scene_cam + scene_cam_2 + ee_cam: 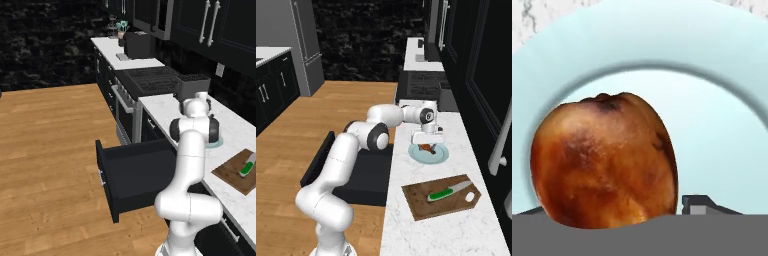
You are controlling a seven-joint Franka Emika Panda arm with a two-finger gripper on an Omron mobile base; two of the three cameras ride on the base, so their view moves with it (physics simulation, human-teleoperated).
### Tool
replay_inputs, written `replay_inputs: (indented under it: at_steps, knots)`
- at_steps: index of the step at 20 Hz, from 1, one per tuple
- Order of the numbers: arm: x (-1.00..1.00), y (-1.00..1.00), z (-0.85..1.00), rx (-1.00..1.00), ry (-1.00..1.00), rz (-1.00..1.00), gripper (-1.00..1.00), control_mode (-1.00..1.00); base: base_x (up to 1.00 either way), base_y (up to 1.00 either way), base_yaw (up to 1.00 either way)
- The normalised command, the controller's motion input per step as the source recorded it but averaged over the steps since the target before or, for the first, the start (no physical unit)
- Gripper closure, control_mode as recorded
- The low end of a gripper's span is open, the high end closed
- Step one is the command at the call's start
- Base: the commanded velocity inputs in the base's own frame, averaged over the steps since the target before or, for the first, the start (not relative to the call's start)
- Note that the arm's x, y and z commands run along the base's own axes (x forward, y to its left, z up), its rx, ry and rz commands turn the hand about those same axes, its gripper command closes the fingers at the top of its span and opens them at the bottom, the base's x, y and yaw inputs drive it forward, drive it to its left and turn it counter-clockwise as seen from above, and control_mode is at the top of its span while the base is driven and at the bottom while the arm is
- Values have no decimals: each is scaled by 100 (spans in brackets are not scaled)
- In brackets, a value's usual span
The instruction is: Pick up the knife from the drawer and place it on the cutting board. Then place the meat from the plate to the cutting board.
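Observation:
The meat, a glossy reddish-brown drumstick, lies on the pale blue-green plate and sits between my fingertips. My gripper points straight down over the plate on the white counter, its jaws open around the meat. The knife with its green handle lies on the dark brown cutting board, to the right of the plate. The black drawer stands pulled out below the counter. The knife and the board also appear at the right edge of the left base view.
A stove and a black box stand further along the counter. A toaster-like appliance sits on the far counter. Dark wall cabinets hang above. Wooden floor lies open to the left.

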Motion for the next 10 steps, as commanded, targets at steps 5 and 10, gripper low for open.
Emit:
replay_inputs:
  at_steps: [5,10]
  knots:
    - [-38,-22,-12,6,-10,0,100,-100,0,0,0]
    - [-93,0,51,7,-14,4,100,-100,0,0,0]
